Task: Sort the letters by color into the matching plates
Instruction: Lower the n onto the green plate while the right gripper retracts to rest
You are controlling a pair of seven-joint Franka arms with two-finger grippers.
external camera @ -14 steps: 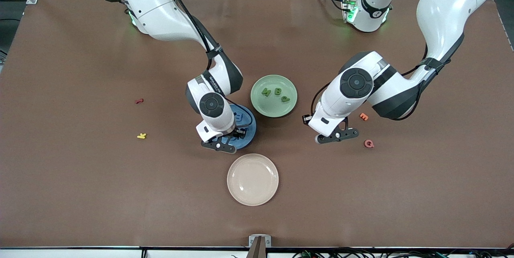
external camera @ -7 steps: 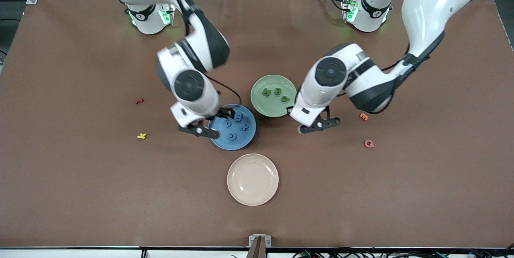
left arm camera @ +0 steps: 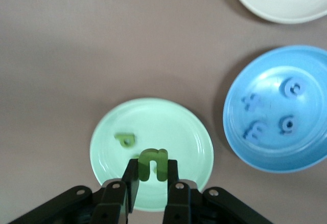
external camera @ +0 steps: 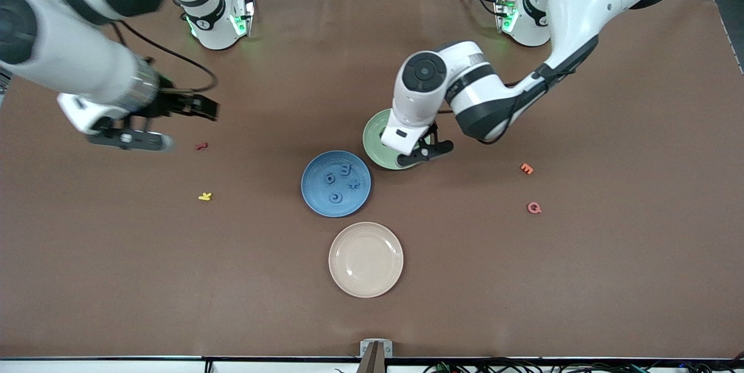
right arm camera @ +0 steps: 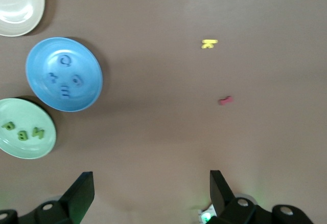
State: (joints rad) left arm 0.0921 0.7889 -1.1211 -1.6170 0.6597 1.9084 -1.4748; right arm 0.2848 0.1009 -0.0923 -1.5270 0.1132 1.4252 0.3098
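Right gripper (external camera: 174, 123) is raised over bare table (external camera: 116, 280) at right arm's end, fingers spread wide, nothing held. Four blue letters (external camera: 342, 180) lie in blue plate (external camera: 311, 193), just beside green plate (external camera: 372, 136). Left gripper (left arm camera: 152, 183), clenched on a green letter (left arm camera: 153, 163), is held over green plate w/ other green letters.

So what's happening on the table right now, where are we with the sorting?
Nearly done. The left gripper is shut on a green letter and hangs over the green plate, which the right wrist view shows holding three green letters. The blue plate holds four blue letters. The right gripper is open and up over the right arm's end of the table, by the small red letter. The beige plate has nothing in it.
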